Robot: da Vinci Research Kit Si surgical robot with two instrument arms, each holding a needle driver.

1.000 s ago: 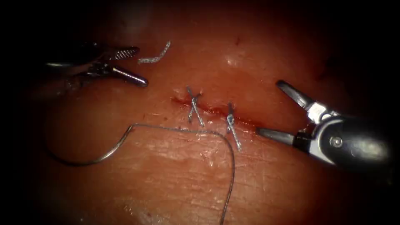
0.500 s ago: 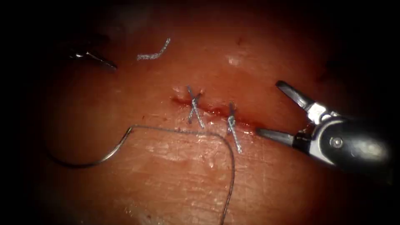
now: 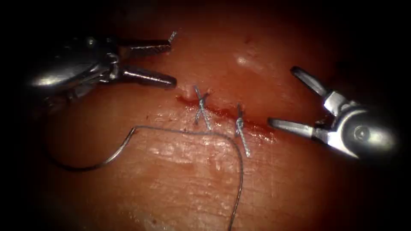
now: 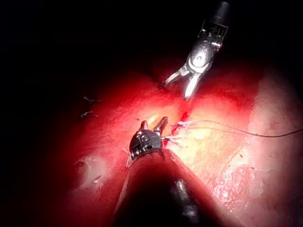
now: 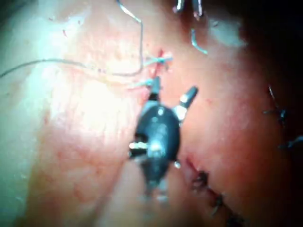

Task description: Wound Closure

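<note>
The curved needle (image 3: pixel 100 162) lies loose on the tissue (image 3: pixel 180 184), down and left of the cut (image 3: pixel 222 114), held by neither tool. Its thread (image 3: pixel 237 162) runs right past the stitches, then bends down. Two knotted stitches (image 3: pixel 200 107) (image 3: pixel 240 128) cross the cut. The left tool (image 3: pixel 171 62) stands open up and left of the cut, holding nothing, its upper jaw over a loose cut thread end (image 3: pixel 172 36). The right tool (image 3: pixel 283 96) stands wide open at the cut's right end, empty. The wrist views show the left tool (image 4: pixel 154 124) and the right tool (image 5: pixel 171 91) open.
Red fluid lines the cut (image 3: pixel 257 126). A row of older dark stitches (image 5: pixel 213 196) lies behind the right tool in its wrist view. The right tool (image 4: pixel 189 80) also appears in the left wrist view, beyond the thread (image 4: pixel 246 133).
The left tool drew back to the left half a second ago, then came in further right, over the loose thread end. The right tool shifted slightly right. Needle and thread lie still.
</note>
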